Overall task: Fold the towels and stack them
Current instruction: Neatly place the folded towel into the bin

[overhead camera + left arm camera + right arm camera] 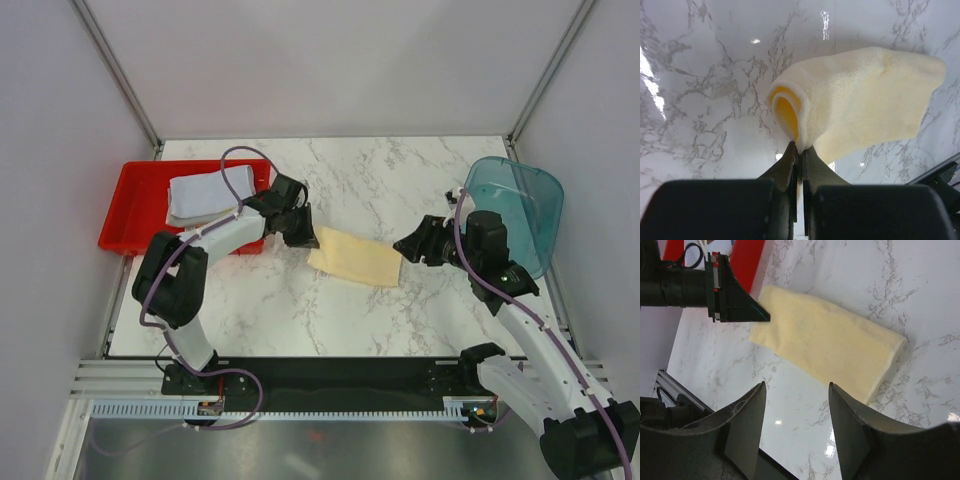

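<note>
Red tray (120, 228): at the far-left edge of the desk (400, 180), with a folded grey towel (200, 196) lying flat inside it.
Left claw (800, 150): pressed together on one end of the yellow towel (355, 258), just right of the tray.
Yellow towel: mid-desk between the two claws, doubled over. The gripped end curls into a small loop (a deeper yellow shows inside), and the rest trails off to the right on the marble top.
Right claw (797, 395): fingers spread apart, pointing at the towel's right end and held well above it. It doesn't touch.
Teal basket (530, 205): far right, behind the right arm, well apart from the towel.
</note>
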